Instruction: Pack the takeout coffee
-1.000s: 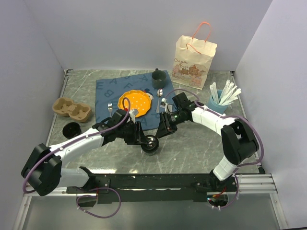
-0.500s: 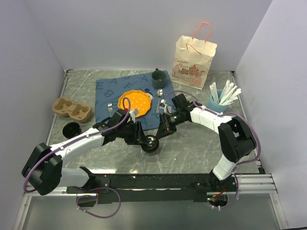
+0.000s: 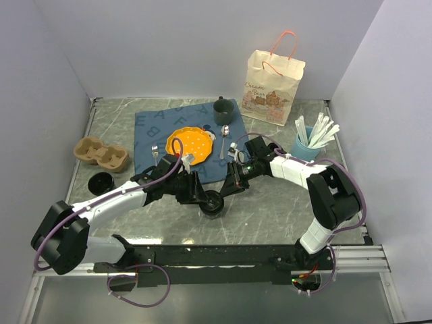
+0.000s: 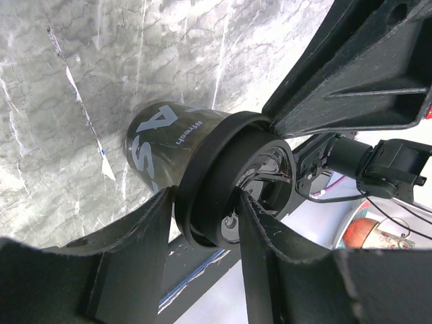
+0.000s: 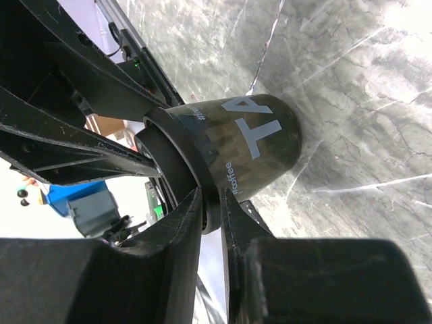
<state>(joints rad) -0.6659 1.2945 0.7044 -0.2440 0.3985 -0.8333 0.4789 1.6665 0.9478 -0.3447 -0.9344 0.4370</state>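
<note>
Two robot grippers meet on the grey stone table, at 5 o'clock from the round orange plate, where the left gripper and right gripper each pinch the black plastic lid of the dark paper coffee cup.

coffee cup 1; carrier 1; paper bag 1; mug 1; plate 1
</note>
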